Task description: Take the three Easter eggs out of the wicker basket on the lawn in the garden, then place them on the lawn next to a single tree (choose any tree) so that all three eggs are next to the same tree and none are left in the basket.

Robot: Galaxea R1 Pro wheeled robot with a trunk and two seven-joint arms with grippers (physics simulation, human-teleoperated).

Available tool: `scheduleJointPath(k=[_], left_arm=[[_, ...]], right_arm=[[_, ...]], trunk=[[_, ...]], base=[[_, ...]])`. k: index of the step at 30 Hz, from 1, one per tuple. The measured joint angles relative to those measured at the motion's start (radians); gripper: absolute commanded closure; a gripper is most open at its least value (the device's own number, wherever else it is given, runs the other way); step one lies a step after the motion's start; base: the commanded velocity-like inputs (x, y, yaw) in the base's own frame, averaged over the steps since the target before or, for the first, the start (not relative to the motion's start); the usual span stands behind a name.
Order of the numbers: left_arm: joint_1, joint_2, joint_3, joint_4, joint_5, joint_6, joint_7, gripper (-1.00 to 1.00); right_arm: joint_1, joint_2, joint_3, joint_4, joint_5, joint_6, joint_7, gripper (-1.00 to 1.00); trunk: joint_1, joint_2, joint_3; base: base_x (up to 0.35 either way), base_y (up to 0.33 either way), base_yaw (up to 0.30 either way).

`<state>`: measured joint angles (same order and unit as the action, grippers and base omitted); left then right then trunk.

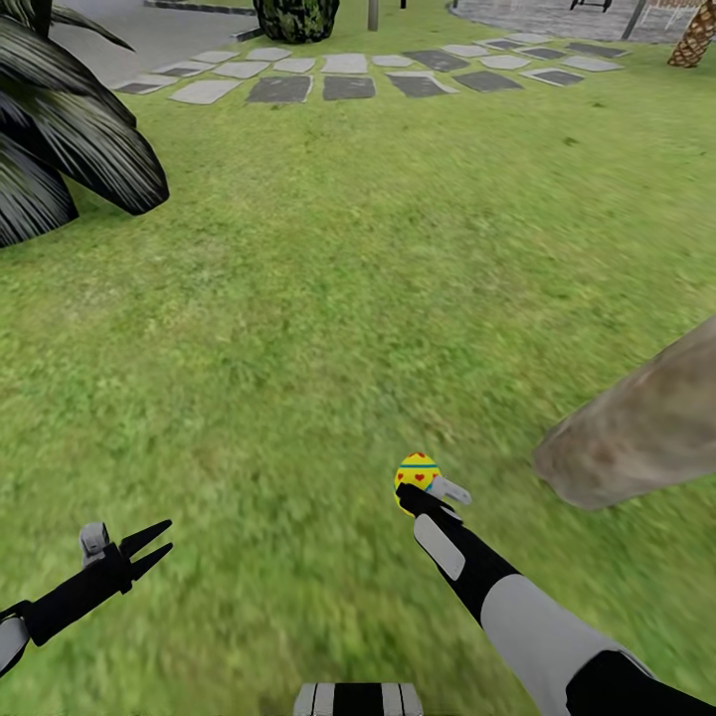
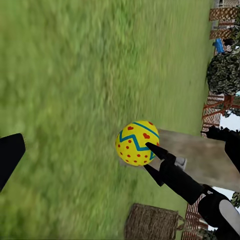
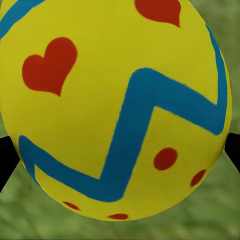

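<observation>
Holding one Easter egg (image 1: 418, 473) by its sides, the right tool (image 1: 422, 494) is clamped on it above the lawn (image 1: 328, 298), with the right arm reaching forward from the lower right of the head view. Egg pattern: yellow shell, blue zigzag band, red hearts and red dots. Right wrist view: the egg (image 3: 115, 105) sits between the two dark fingers, one finger edge (image 3: 6, 160) at each side of the shell, grass behind it.

Left wrist view: same egg (image 2: 137, 143) seen from the side, off the grass, with the right tool (image 2: 150, 150) gripping it from behind. Just beyond the egg lies a grey-brown trunk base (image 2: 200, 155). The wicker basket (image 2: 152, 223) stands on the grass near the right arm; its inside cannot be seen from this angle, so its contents cannot be told.

Head view: the trunk base (image 1: 636, 428) enters from the right edge, meeting the grass to the right of the held egg and near it, not touching. Its crown is out of frame.

Left tool (image 1: 147, 549): fingers apart, nothing between them, hanging low over the grass at lower left, well apart from the egg.

Surroundings: a stone path (image 1: 378, 75) of grey slabs crosses the far lawn; dark spiky palm fronds (image 1: 70, 139) at upper left; a scaly palm trunk (image 1: 693, 40) at upper right; a dark shrub (image 1: 296, 18) at the top edge.
</observation>
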<state>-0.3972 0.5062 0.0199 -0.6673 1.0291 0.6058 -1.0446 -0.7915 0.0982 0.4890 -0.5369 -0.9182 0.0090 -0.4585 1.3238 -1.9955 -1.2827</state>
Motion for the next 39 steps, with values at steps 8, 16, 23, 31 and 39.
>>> scheduleJointPath(k=[8, 16, 23, 31, 39], left_arm=[[0.0, 0.0, 0.0, 0.0, 0.0, 0.0, 0.0, -1.0], [0.0, 0.0, 0.0, 0.0, 0.0, 0.0, 0.0, -1.0], [0.0, 0.0, 0.0, 0.0, 0.0, 0.0, -0.001, -1.0], [0.0, -0.001, 0.0, 0.0, 0.001, 0.0, -0.002, -1.0], [0.0, -0.001, 0.0, 0.0, 0.001, 0.0, -0.002, -1.0]], right_arm=[[0.0, 0.0, -0.002, 0.0, 0.0, 0.0, 0.0, 1.0], [0.0, 0.002, -0.064, 0.0, 0.0, 0.0, 0.001, 1.0], [0.0, 0.002, -0.064, 0.0, -0.001, 0.002, 0.002, 1.0], [0.0, 0.002, -0.064, -0.001, 0.0, 0.002, 0.002, 1.0], [0.0, 0.001, -0.064, -0.002, 0.0, 0.001, 0.002, 1.0]], trunk=[[0.031, -0.056, -0.038], [0.061, -0.112, -0.076], [0.088, -0.161, -0.109], [0.119, -0.217, -0.147], [0.149, -0.273, -0.181]], base=[[0.0, 0.0, 0.0], [0.0, 0.0, 0.0], [0.0, 0.0, 0.0], [0.0, 0.0, 0.0], [0.0, 0.0, 0.0]])
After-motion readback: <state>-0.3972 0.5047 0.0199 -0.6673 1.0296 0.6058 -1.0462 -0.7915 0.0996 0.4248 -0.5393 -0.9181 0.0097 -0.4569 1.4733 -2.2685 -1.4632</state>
